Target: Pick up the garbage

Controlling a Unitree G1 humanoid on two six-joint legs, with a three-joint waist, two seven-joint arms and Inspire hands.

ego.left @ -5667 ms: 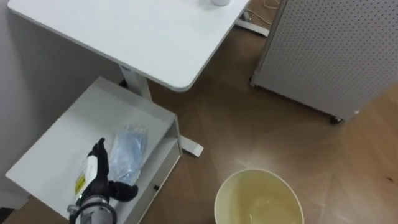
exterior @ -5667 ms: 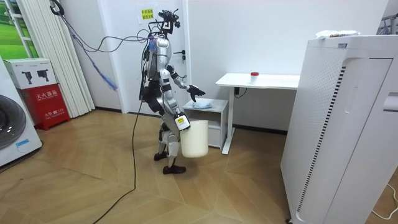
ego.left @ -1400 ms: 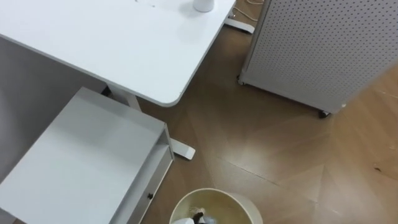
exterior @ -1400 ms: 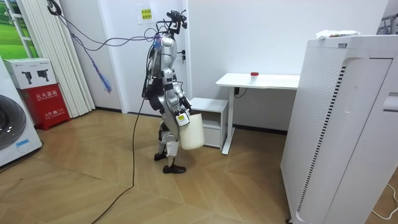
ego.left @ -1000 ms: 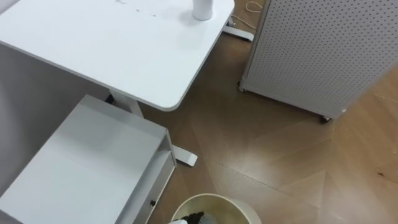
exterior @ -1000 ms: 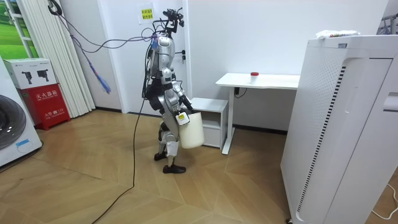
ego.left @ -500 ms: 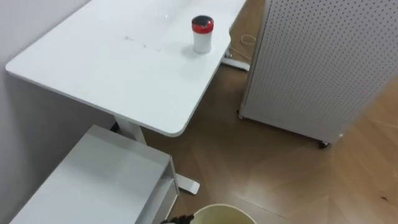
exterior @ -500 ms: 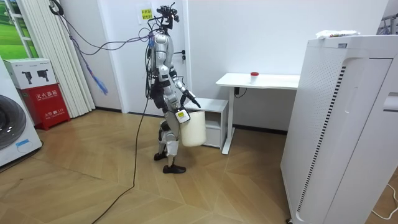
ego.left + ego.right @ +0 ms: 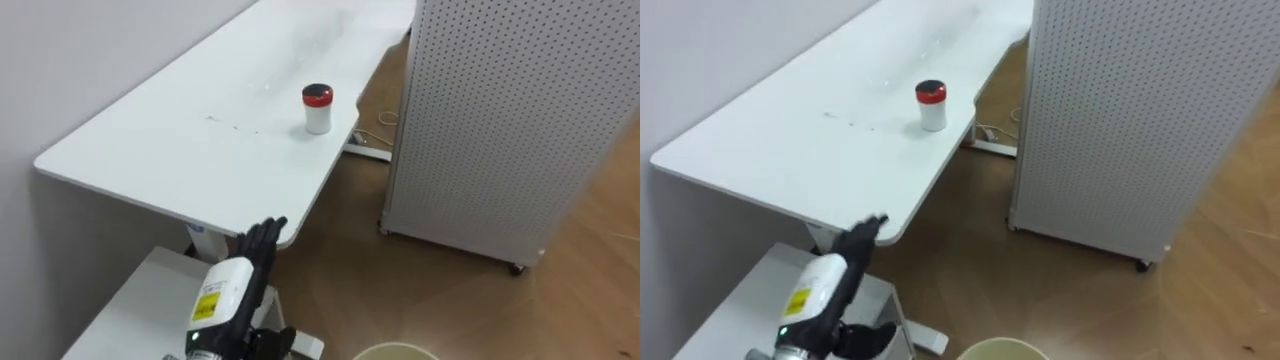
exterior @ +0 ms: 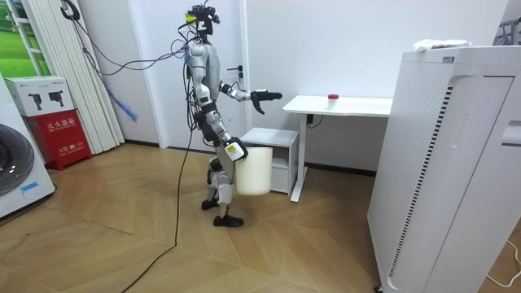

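Left hand (image 9: 259, 250), fingers straight and empty, held out toward red-lidded jar (image 9: 317, 108) on desk (image 9: 180, 140), likely next garbage.

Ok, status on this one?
Left hand open, held out at desk edge. Red-lidded jar upright on desk, untouched. Right hand by bin. Nothing between hand and jar.

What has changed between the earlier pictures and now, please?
The left robot hand, earlier at the plastic bag on the low cabinet, went to the bucket, the bag leaving the cabinet top. The hand has now risen, fingers straight, toward the desk edge. The red-lidded jar stayed on the desk, and the bucket stays at the robot's right side.
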